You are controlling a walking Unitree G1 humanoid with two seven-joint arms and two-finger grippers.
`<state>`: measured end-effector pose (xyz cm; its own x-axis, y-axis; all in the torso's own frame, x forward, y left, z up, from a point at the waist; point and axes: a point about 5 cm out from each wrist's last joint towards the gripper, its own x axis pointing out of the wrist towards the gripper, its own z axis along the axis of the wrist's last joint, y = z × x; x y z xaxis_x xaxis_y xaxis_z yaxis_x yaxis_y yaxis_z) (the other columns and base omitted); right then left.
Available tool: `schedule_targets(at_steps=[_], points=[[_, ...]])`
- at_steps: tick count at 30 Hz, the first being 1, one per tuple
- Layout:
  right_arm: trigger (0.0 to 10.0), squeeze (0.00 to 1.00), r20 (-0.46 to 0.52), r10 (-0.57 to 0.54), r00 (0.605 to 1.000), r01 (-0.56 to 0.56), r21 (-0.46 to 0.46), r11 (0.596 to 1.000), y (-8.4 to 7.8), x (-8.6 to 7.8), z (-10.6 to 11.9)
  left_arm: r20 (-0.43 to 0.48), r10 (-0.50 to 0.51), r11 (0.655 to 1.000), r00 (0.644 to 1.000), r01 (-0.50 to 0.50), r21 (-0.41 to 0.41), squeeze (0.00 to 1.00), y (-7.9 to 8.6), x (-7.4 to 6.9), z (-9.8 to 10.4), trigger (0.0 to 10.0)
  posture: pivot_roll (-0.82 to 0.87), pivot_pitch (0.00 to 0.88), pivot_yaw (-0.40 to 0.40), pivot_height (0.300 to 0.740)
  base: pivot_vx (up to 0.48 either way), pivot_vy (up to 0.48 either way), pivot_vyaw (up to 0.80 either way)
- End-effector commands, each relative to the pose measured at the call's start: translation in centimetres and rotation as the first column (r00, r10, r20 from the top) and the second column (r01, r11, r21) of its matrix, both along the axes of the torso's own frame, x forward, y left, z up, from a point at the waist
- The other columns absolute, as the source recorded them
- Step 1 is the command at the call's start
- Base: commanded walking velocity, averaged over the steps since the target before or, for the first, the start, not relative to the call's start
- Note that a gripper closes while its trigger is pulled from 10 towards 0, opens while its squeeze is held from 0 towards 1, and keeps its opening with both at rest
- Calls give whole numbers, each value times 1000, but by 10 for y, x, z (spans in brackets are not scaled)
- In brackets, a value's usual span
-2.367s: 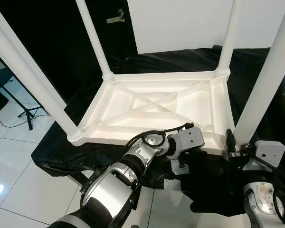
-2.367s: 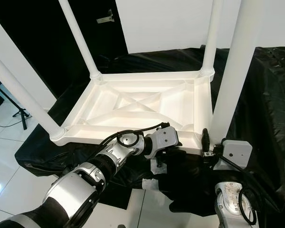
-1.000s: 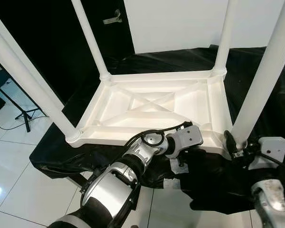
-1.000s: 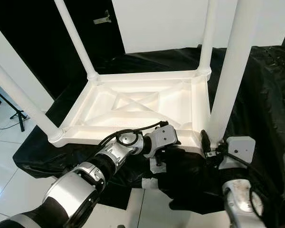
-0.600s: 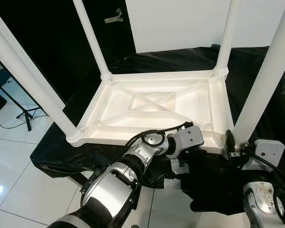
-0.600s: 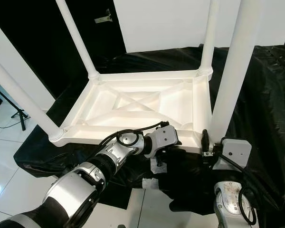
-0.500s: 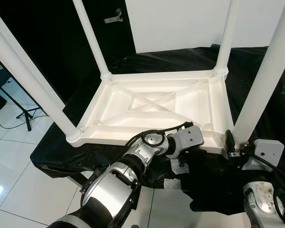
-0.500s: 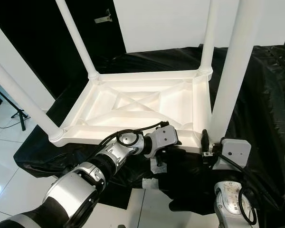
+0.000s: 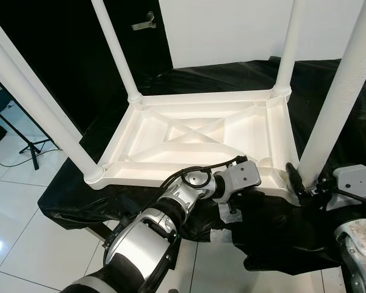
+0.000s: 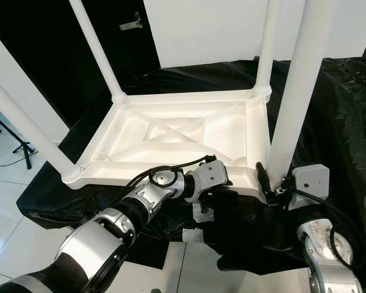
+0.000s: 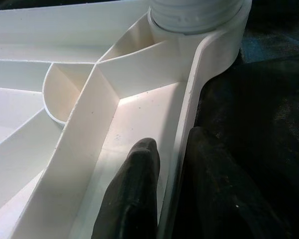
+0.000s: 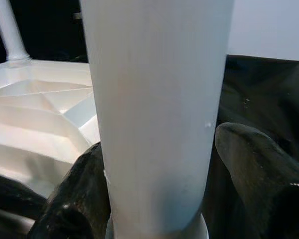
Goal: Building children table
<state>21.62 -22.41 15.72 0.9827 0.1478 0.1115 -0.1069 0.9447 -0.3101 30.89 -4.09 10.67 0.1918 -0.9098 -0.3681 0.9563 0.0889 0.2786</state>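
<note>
A white children's table lies upside down on a black-draped surface, its four legs pointing up. My left gripper is shut on the table's near rim close to the near right corner, with one black finger inside the rim and the other outside. My right gripper is at the foot of the near right leg. In the right wrist view that leg stands between the two fingers, which press on either side of it.
The other three legs rise at the remaining corners. Black cloth covers the support and hangs over its front edge. White tile floor and a tripod stand lie to the left. A black wall and a white panel stand behind.
My right wrist has turned and risen slightly at the base of the near right leg. The left gripper stays on the rim. The camera has shifted a little.
</note>
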Motion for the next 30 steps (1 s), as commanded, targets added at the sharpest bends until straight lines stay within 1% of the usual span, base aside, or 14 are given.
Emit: schedule_targets(at_steps=[1, 2, 6, 7, 9, 13, 15, 16, 17, 18, 21, 25, 28, 30], points=[[10000, 0, -26, 21, 999, -21, 4, 1000, -1, 1, -2, -43, 58, 998, 997, -56, 37, 0, -1, -7, -19, 10000, -74, 0, 133, 740, 0, 0, 0], [0, 0, -73, 36, 997, -37, -7, 999, -3, 0, -8, -43, 57, 998, 997, -56, 38, 0, -2, -8, -19, 10000, -74, 0, 132, 740, 0, 0, 0], [0, 0, -145, 35, 989, -31, 27, 999, -1, -5, -22, -43, 56, 998, 997, -55, 37, 0, -2, -8, -19, 10000, -74, 0, 133, 740, 0, 0, 0], [0, 0, -145, 35, 989, -31, 27, 999, -1, -5, -22, -43, 56, 998, 997, -55, 37, 0, -2, -8, -19, 10000, -74, 0, 133, 740, 0, 0, 0], [0, 0, -125, 9, 992, 2, 88, 996, 8, -9, -23, -43, 56, 998, 998, -54, 39, 0, -2, -8, -19, 10000, -75, 0, 135, 740, 0, 0, 0], [0, 0, -94, -51, 994, 61, 110, 992, 13, -11, -22, -44, 53, 998, 998, -52, 40, 0, -2, -8, -19, 10000, -78, 0, 138, 740, 0, 0, 0], [0, 0, -43, -185, 982, 189, 131, 973, 13, -15, -21, -45, 51, 998, 998, -49, 40, 0, -2, -9, -19, 10000, -78, 0, 136, 740, 0, 0, 0], [0, 0, -43, -185, 982, 189, 131, 973, 13, -15, -21, -45, 51, 998, 998, -49, 40, 0, -2, -9, -19, 10000, -78, 0, 136, 740, 0, 0, 0], [0, 0, -28, -280, 960, 281, 140, 949, 13, -18, -23, -44, 51, 998, 998, -49, 40, 0, -3, -9, -19, 10000, -78, 0, 139, 740, 0, 0, 0], [0, 0, -23, -340, 940, 340, 146, 929, 14, -21, -26, -44, 50, 998, 998, -49, 40, 0, -3, -9, -19, 10000, -78, 0, 139, 740, 0, 0, 0], [0, 0, -4, -380, 925, 377, 123, 918, 20, -25, -28, -45, 42, 998, 998, -40, 39, 0, -5, -10, -18, 10000, -80, 0, 144, 740, 0, 0, 0], [0, 0, 30, -417, 909, 411, 114, 904, 15, -22, -22, -42, 41, 998, 998, -39, 42, 0, -4, -9, -18, 10000, -76, 0, 142, 740, 0, 0, 0], [0, 0, 37, -409, 912, 403, 118, 908, 21, -21, -21, -40, 45, 998, 998, -43, 43, 0, -3, -8, -18, 10000, -71, 0, 141, 740, 0, 0, 0], [0, 0, 33, -421, 907, 415, 118, 902, 20, -21, -22, -41, 46, 998, 998, -44, 42, 0, -3, -8, -18, 10000, -70, 0, 141, 740, 0, 0, 0]])
